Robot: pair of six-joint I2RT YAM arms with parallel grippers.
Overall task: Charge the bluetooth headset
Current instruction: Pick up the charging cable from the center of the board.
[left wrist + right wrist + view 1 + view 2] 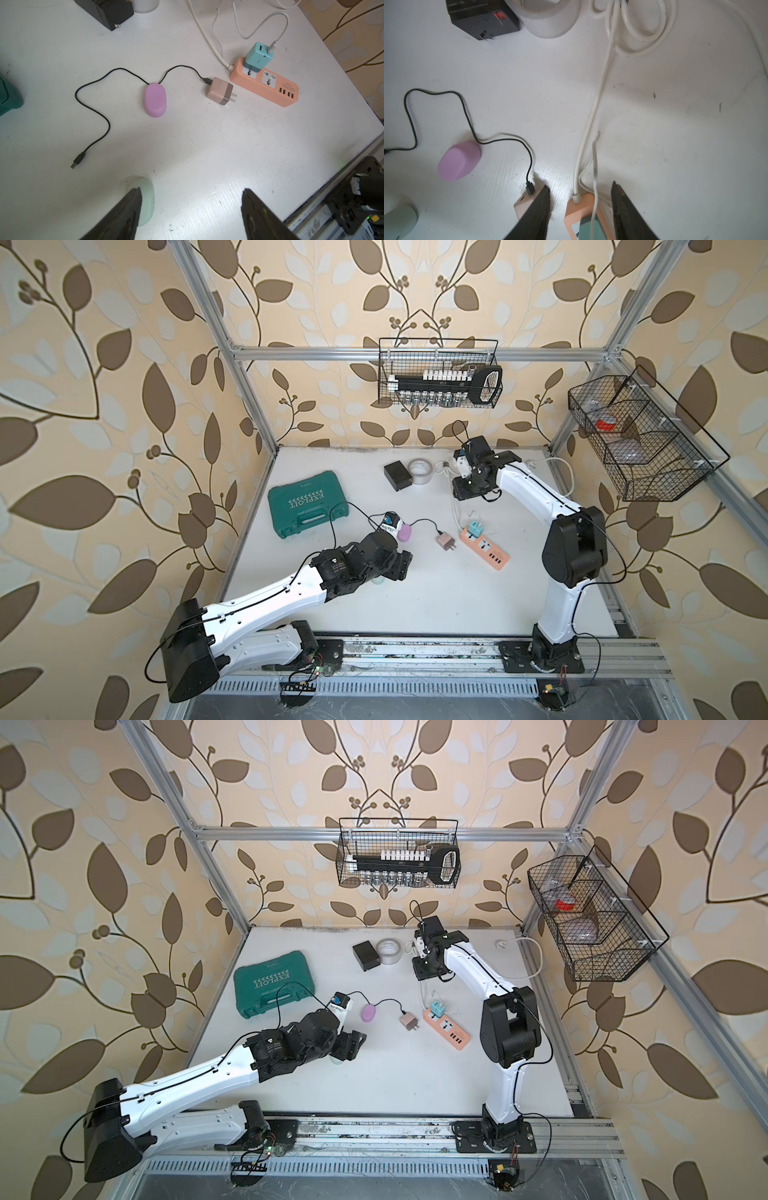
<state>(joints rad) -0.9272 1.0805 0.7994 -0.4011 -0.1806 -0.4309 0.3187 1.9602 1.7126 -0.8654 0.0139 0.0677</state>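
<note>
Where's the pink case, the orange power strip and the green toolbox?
pink case (154,99): left wrist view, middle of its top.
power strip (270,94): left wrist view, on its orange side wall.
toolbox (309,506): in a top view, middle of its lid.

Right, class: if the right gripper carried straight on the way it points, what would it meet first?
Probably the teal charger plugged into the orange power strip, with its thin white cable: they sit in line between the open fingers of the right gripper. Depth is unclear.
</note>
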